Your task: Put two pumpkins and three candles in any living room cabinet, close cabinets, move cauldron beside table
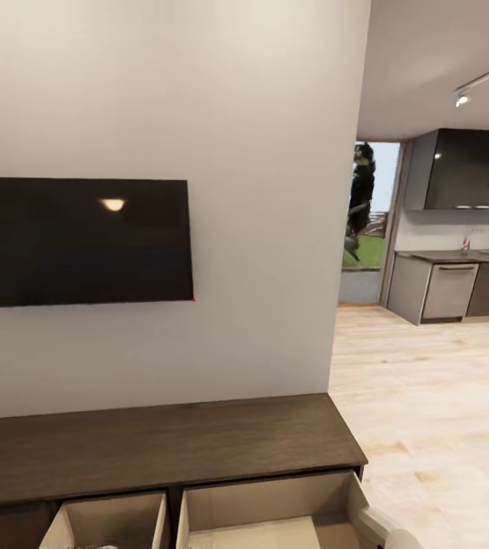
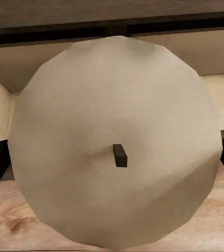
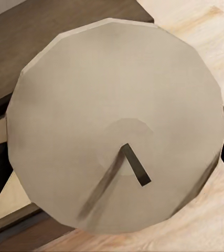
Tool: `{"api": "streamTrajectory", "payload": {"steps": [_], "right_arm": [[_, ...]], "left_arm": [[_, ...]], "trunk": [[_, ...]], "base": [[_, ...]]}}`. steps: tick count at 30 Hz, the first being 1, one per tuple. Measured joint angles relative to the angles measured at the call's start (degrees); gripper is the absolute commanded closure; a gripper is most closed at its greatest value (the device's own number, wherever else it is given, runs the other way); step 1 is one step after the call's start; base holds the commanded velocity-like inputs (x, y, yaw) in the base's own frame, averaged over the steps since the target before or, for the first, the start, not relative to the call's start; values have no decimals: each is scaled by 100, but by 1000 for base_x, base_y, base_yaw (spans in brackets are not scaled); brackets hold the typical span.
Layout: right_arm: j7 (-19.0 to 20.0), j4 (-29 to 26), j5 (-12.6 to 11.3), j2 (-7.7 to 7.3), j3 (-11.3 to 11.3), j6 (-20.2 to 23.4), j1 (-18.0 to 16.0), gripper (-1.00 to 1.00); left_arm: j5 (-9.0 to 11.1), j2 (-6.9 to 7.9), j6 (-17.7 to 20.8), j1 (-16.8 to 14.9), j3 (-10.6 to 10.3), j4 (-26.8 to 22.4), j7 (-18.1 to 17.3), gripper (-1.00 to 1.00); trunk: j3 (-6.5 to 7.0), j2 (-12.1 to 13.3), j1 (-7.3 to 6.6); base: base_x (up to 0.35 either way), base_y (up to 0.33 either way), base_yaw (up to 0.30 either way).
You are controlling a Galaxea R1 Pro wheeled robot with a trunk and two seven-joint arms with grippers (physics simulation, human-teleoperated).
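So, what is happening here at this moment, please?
The robot stands in front of the long dark cabinet under the wall TV. Two drawers are pulled open, showing pale insides. Each wrist view looks straight onto a white candle: one candle at the left hand with a drawer opening behind it, another candle at the right hand, over the cabinet's edge and the wood floor. The candles seem held, about to go in the drawers.

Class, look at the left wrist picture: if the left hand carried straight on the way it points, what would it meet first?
Probably the pale interior of the open cabinet drawer, seen just behind the candle it seems to hold; depth is unclear.
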Motion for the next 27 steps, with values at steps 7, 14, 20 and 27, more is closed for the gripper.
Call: {"api": "streamTrajectory", "payload": {"steps": [7, 14, 20, 27], "right_arm": [[13, 0, -3, -9, 47, 52, 0, 100], [-9, -3, -5, -9, 115, 2, 1, 100], [-10, -2, -10, -9, 119, 6, 1, 100], [-6, -3, -14, -9, 126, 10, 1, 100]], "left_arm": [[-3, 0, -1, 0, 0, 2, -4, 100], [-10, 0, 0, -2, -2, 6, -8, 100], [-9, 0, 0, -2, -6, 8, -8, 100], [-19, 0, 1, -2, -11, 10, -7, 100]], "trunk": [[126, 280, -153], [252, 562, -308], [252, 563, -308], [288, 642, -352]], "base": [[0, 0, 289], [0, 0, 44], [0, 0, 4], [0, 0, 0]]}}
